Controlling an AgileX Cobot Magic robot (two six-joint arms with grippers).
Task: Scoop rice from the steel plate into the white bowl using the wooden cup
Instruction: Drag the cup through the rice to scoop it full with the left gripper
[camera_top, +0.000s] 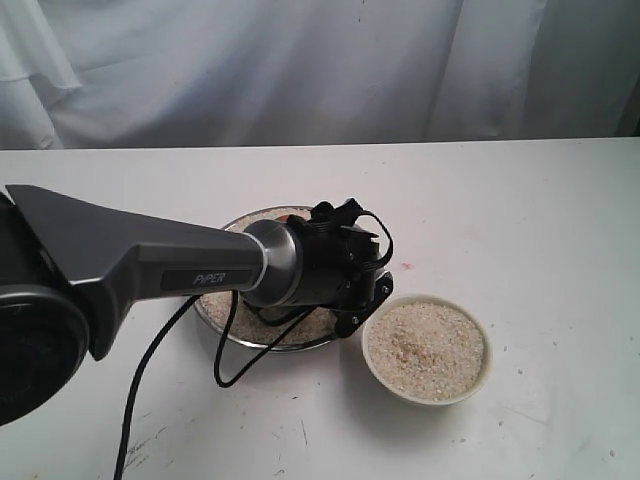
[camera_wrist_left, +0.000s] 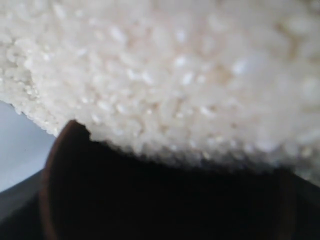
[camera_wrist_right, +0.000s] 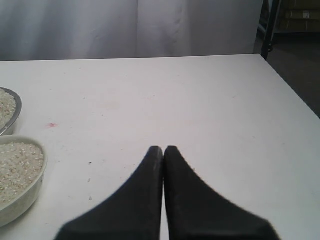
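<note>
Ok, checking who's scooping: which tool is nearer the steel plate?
Left. The left tool is directly over the steel plate, its wooden cup in the rice; the right tool hangs shut over the table, beyond the white bowl.

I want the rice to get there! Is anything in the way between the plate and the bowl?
Nothing I can see. The bowl sits right beside the plate, and no other thing lies between them.

1. Exterior view looks down at a slant across the table (camera_top: 520, 200).
2. Left wrist view sits pressed close to the rice (camera_wrist_left: 175, 75), blurred, over the wooden cup (camera_wrist_left: 55, 175).
3. Right wrist view looks low across the table; it shares the white bowl (camera_wrist_right: 30, 197) and steel plate (camera_wrist_right: 17, 107) with the exterior.
</note>
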